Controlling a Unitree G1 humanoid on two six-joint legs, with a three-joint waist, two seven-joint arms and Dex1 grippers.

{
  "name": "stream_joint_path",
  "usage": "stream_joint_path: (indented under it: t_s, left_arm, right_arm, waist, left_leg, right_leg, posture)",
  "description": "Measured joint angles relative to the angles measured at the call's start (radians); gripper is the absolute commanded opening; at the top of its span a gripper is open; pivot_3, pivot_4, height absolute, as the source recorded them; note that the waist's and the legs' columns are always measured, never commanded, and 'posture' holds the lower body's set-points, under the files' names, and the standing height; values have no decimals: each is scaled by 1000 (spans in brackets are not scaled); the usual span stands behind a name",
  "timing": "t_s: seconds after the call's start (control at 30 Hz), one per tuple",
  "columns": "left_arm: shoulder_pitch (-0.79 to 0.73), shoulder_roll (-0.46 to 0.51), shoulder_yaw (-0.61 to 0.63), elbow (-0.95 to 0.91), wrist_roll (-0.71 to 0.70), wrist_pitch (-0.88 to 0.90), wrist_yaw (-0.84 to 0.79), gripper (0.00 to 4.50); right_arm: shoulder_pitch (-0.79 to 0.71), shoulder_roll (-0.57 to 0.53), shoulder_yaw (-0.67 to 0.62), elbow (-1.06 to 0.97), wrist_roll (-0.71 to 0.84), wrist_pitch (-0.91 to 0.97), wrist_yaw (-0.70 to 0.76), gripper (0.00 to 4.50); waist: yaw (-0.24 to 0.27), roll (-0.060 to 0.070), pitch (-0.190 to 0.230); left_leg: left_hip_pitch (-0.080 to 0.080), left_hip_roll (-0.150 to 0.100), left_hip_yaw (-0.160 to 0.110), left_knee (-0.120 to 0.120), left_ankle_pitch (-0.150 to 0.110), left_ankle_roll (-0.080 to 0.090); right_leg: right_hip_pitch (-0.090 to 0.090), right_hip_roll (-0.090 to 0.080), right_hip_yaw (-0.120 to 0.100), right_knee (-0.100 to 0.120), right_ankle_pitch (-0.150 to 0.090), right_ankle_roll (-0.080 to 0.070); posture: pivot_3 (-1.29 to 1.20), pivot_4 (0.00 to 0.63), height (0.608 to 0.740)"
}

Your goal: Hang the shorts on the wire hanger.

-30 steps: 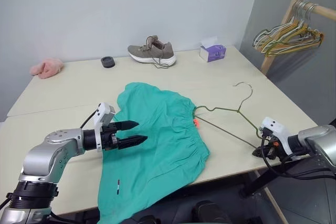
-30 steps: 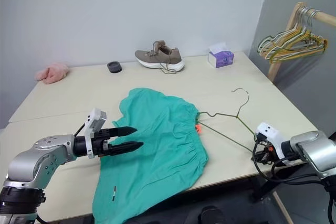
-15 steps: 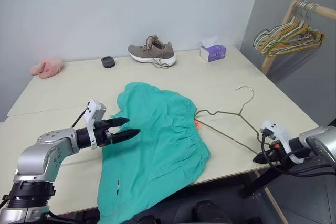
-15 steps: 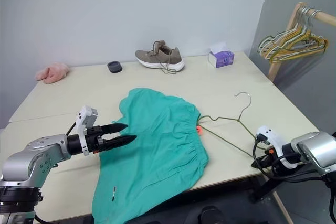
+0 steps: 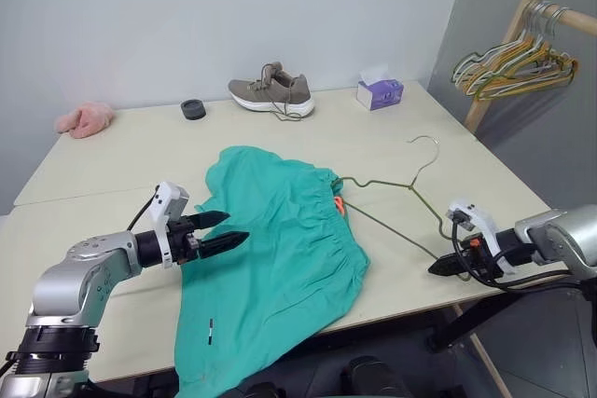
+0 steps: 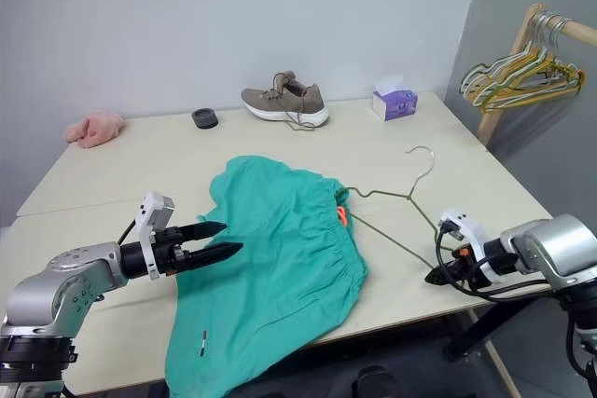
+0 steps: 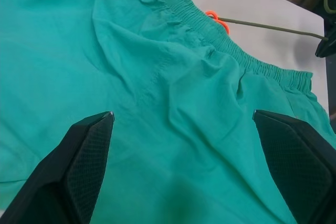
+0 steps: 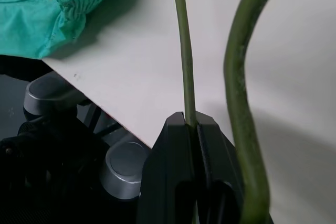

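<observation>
**Inspector:** Where do the task's things lie, taking the shorts (image 5: pixel 280 258) as reference?

**Assistant:** The shorts lie spread flat on the table (image 5: pixel 121 151), one leg drooping over its near edge. The wire hanger (image 5: pixel 392 198) lies just beside their waistband, one shoulder reaching in at the orange drawstring (image 5: pixel 340 204).

**Inspector:** Right gripper (image 5: pixel 446 266)?

**Assistant:** Pinched closed on the wire hanger's far corner, away from the shorts. I judge that grip is meant to steer the wire toward the waistband.

**Inspector:** Left gripper (image 5: pixel 222 229)?

**Assistant:** Fingers spread wide, empty, hovering over the shorts' leg fabric opposite the hanger. Probably ready to pin or lift cloth. Hanging not yet done.
</observation>
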Motion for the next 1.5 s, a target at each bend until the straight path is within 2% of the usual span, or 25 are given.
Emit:
stream_joint_path:
  t_s: [0.3, 0.53, 0.63, 0.7, 0.83, 0.93, 1.03, 1.2, 1.33, 1.5]
  left_arm:
    - [29, -4, 0, -4, 28, -39, 2, 4487]
    - [36, -12, -1, -17, 38, -64, 1, 4487]
    - [39, -23, -2, -19, 50, -75, 2, 4487]
    - [40, -29, -3, -21, 52, -76, 3, 4487]
    - [40, -29, -3, -21, 55, -77, 12, 4487]
    - [26, -46, 1, -15, 56, -85, 26, 4487]
    - [-40, -69, 21, 29, 58, -113, 74, 4487]
    - [-204, -52, 61, 83, 72, -175, 92, 4487]
    - [-292, 13, 51, 94, 112, -246, 27, 4487]
    - [-314, 72, -59, 136, 203, -354, -117, 4487]
  right_arm:
    - [1, 65, 5, 10, 39, 135, -76, 0]
    - [-85, 217, -82, 75, 88, 261, -186, 0]
    - [-121, 342, -165, 160, 96, 262, -309, 0]
    - [-127, 385, -195, 184, 99, 262, -366, 0]
    - [-146, 412, -226, 134, 98, 257, -415, 0]
    - [-153, 354, -167, 22, 95, 171, -395, 0]
    - [-152, 265, -40, -99, 18, -33, -353, 0]
    - [-145, 178, 126, -150, -142, -329, -295, 0]
    - [-126, 148, 199, -151, -254, -503, -258, 0]
    - [-119, 142, 233, -151, -366, -660, -225, 0]
  waist:
    - [8, 0, 0]
    - [22, 0, 0]
    - [29, -1, 0]
    - [32, 0, 0]
    - [44, 0, 0]
    - [50, 1, 0]
    - [54, 0, 0]
    - [51, -1, 0]
    - [45, -1, 0]
    - [43, -1, 0]
  left_leg:
    - [0, 0, 0, 0, 0, 0]
    - [0, 0, 0, 0, 0, 0]
    - [0, 0, 0, 0, 0, 0]
    - [-1, 0, 0, 0, 0, 0]
    - [-2, -1, 0, 0, 0, 0]
    - [-3, -1, 0, -1, 0, 0]
    - [-3, 0, -1, 0, 0, 0]
    - [-2, 0, 1, 0, 0, 0]
    - [-2, 0, 3, -1, 0, 0]
    - [-2, 0, 1, -1, 0, -1]
  right_leg:
    - [0, 0, 0, 0, 0, 0]
    - [0, 0, 0, 1, 0, 0]
    - [0, 0, 0, 1, 0, 0]
    - [-1, 0, 0, 1, 0, 0]
    - [-3, -1, 0, 1, 0, 0]
    - [-3, -1, 0, 1, 0, 0]
    - [-3, 0, -1, 0, 0, 0]
    - [-3, 0, -2, 0, 0, 0]
    - [-3, 0, -1, 0, 0, 0]
    - [-4, 0, -1, 0, 0, 0]
  posture:
    - [-148, 0, 740]
    - [-138, 0, 740]
    - [-137, 0, 740]
    - [-136, 0, 740]
    - [-144, 0, 740]
    - [-145, 0, 740]
    - [-150, 0, 740]
    - [-150, 0, 740]
    - [-151, 0, 740]
    - [-164, 0, 740]
